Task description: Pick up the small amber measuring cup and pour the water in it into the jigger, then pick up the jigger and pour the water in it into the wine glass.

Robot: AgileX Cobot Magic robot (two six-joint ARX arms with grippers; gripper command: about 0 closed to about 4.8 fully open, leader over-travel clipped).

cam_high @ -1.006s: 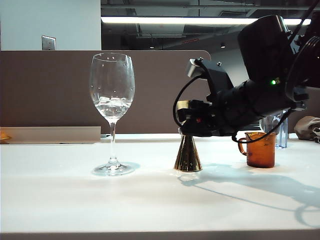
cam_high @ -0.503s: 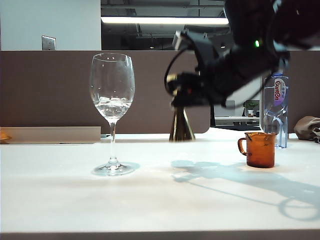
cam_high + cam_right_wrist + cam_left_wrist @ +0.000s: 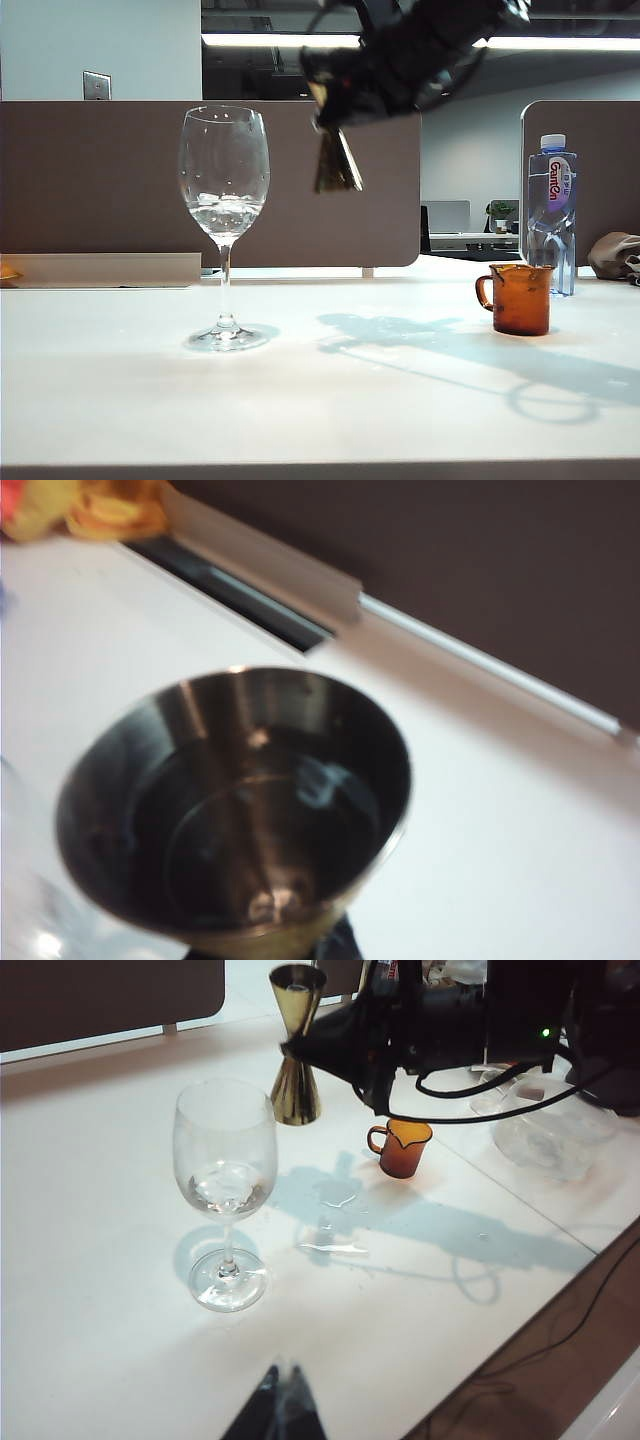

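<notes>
- Right claw [image 3: 335,120] clenched on the jigger [image 3: 336,160], held high in the air, above and just right of the wine glass [image 3: 224,225] in the exterior view — well clear of the table [image 3: 300,400]
- Right wrist view looks straight down into the jigger's upper cone [image 3: 240,800]; the water [image 3: 270,830] shows dark and shiny inside, so I judge it not yet tipped out
- Small amber measuring cup [image 3: 520,298] stands upright on the table, well apart to the right, nothing gripping it; looks empty, though hard to be sure through the tinted glass
- Judgement: first pour done, jigger picked up; what is left is carrying it over the glass rim and tilting
- Wine glass upright, a little liquid low in the bowl [image 3: 227,1185], droplets on the wall above
- Left claw [image 3: 280,1410] only a dark tip at the edge of its own view, held high above the table; whether open or closed I cannot tell
- Table white and glossy — small puddles and streaks [image 3: 330,1225] between glass and cup, slip risk on set-down
- Room: brown partition [image 3: 100,180], ceiling strip light, wall plate, plastic water bottle [image 3: 551,215] behind the cup
</notes>
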